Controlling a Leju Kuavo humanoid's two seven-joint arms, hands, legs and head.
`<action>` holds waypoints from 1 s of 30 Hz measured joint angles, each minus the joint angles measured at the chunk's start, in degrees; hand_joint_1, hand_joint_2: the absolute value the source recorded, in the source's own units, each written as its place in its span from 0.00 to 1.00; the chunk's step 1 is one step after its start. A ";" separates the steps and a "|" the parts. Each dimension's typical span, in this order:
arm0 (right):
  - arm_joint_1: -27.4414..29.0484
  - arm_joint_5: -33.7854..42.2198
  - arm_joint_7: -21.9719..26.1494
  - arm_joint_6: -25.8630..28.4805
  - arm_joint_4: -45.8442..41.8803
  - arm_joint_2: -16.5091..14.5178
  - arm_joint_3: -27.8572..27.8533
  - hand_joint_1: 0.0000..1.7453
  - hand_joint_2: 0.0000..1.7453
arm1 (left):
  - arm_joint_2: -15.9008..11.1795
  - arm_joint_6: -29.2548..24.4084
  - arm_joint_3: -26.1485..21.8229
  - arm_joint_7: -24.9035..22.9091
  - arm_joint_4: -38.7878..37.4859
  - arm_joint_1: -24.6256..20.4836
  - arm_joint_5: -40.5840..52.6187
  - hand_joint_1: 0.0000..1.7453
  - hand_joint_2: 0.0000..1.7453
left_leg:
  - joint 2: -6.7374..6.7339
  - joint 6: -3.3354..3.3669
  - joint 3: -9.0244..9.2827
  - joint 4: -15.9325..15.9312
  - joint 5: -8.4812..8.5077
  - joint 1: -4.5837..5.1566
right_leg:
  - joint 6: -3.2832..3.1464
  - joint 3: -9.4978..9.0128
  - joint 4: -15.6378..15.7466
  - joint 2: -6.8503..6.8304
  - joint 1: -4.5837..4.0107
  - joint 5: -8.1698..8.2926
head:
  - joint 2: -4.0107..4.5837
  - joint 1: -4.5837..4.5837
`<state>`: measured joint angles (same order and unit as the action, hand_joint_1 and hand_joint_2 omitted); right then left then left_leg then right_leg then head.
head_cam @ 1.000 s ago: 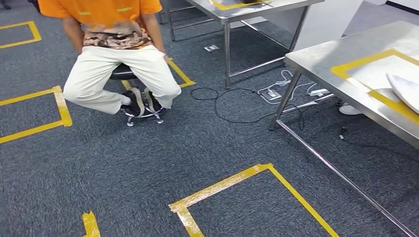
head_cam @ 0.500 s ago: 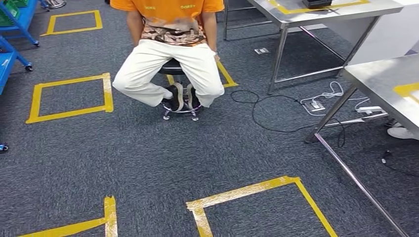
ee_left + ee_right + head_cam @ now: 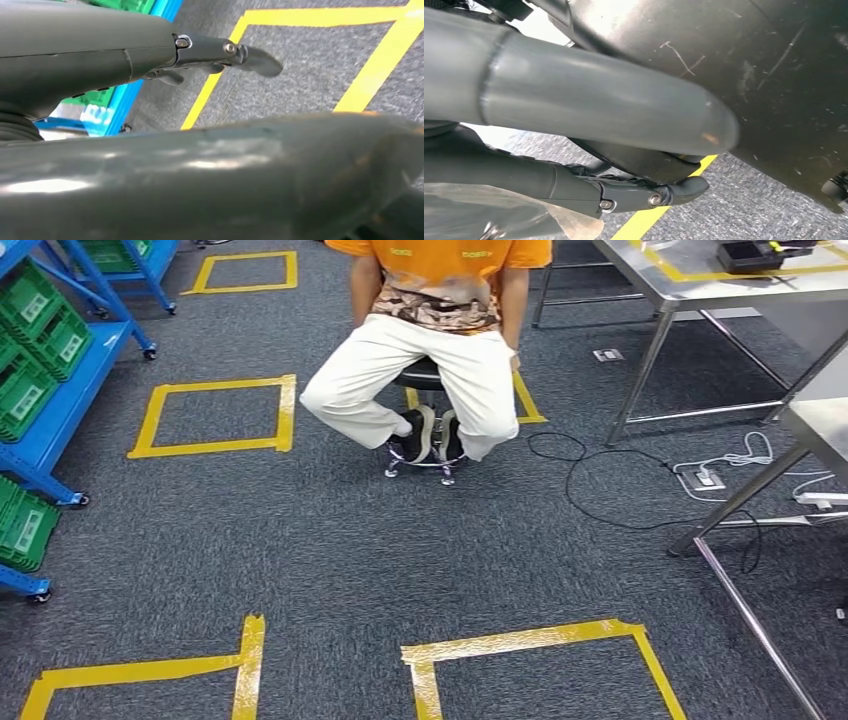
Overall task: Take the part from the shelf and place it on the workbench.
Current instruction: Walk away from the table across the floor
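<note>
A blue shelf (image 3: 60,410) with green bins (image 3: 35,315) stands at the left edge of the head view; I cannot make out any part in the bins. A corner of the steel workbench (image 3: 820,425) shows at the right edge. In the left wrist view my left hand (image 3: 150,50) hangs over the carpet with its fingers (image 3: 250,57) stretched out and nothing in it, the blue shelf (image 3: 107,115) behind it. My right hand (image 3: 589,105) hangs beside my body, fingers (image 3: 649,197) straight, holding nothing.
A person in an orange shirt (image 3: 440,350) sits on a wheeled stool straight ahead. Beyond stands a second steel table (image 3: 700,280) with a black box (image 3: 745,255). Cables and a power strip (image 3: 705,478) lie under the tables. Yellow tape squares (image 3: 215,415) mark the carpet.
The camera has swung to the left. The workbench with the white part on it has slid out at the right, and the blue shelf has come in at the left.
</note>
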<state>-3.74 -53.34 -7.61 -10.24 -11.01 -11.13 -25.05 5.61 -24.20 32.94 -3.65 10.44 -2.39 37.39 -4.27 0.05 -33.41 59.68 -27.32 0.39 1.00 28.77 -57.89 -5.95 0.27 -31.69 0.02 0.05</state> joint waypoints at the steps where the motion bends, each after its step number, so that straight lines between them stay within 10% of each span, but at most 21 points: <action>1: 0.01 -0.01 -0.03 0.01 -0.02 0.01 0.00 0.00 0.00 | -0.02 -0.05 0.00 0.00 -0.02 0.08 0.06 0.00 0.00 | 0.33 0.43 -0.09 -0.26 -0.12 0.18 | 0.32 -0.21 0.09 -0.59 -0.12 -0.11 | 0.00 -0.03; 4: -0.21 -0.18 -0.02 0.01 -0.11 -0.01 0.02 0.00 0.00 | -0.09 -0.28 -0.01 0.02 -0.10 0.34 0.11 0.00 0.00 | 2.13 1.54 0.01 -0.76 0.15 -0.14 | 1.03 -0.06 -0.96 0.75 0.06 -1.37 | 0.00 -0.27; 9: -0.62 -0.82 0.24 -0.01 -0.16 -0.05 0.04 0.00 0.00 | -0.12 -0.44 -0.02 0.15 -0.13 0.13 0.01 0.00 0.00 | 5.63 2.62 0.14 -0.94 0.24 -0.02 | 1.24 7.79 -15.64 5.72 0.23 -6.64 | 0.00 -0.56; 13: -0.69 -1.35 0.03 -0.11 -0.16 -0.02 0.07 0.00 0.00 | -0.13 -0.54 -0.02 0.15 -0.13 0.09 -0.04 0.00 0.00 | 9.13 2.34 0.31 -0.65 0.12 0.06 | 1.02 4.52 -5.49 8.55 0.62 0.63 | 0.00 -0.58; 17: -0.82 -1.80 -0.09 -0.40 -0.15 -0.03 0.14 0.00 0.00 | -0.10 -0.66 -0.07 0.15 -0.15 0.11 -0.18 0.00 0.00 | 11.68 0.99 -0.60 -0.48 0.49 -0.15 | 0.37 2.18 -0.89 10.43 0.80 1.25 | 0.00 -0.53; 22: -0.54 -1.97 -0.16 -0.46 -0.16 -0.01 0.45 0.00 0.00 | -0.15 -0.66 -0.27 0.15 -0.19 0.02 -0.37 0.00 0.00 | 6.13 -0.35 -5.08 9.11 -4.50 -0.12 | -1.16 1.13 0.13 6.15 0.75 1.45 | 0.00 0.04; 25: -0.36 -2.01 -0.26 -0.46 -0.16 0.14 0.63 0.00 0.00 | -0.18 -0.66 -0.30 0.15 -0.19 0.09 -0.33 0.00 0.00 | 5.13 -0.77 -7.65 14.70 -5.56 -0.41 | -1.27 0.81 0.12 3.44 0.64 1.02 | 0.00 0.03; 30: -0.16 -2.16 -0.39 -0.46 -0.18 0.25 0.68 0.00 0.00 | -0.18 -0.56 -0.31 0.15 -0.19 0.18 -0.30 0.00 0.00 | -0.24 0.10 -0.51 0.63 0.32 0.20 | -0.17 0.07 0.09 0.31 0.12 -0.18 | 0.00 0.04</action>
<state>-3.90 -55.51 -8.00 -10.70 -11.19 -10.88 -24.36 5.43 -24.75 32.63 -3.50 10.25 -2.22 37.09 -4.50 0.15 -33.92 60.31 -27.00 0.59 0.83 28.84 -57.81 -5.64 0.39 -31.86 0.02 0.09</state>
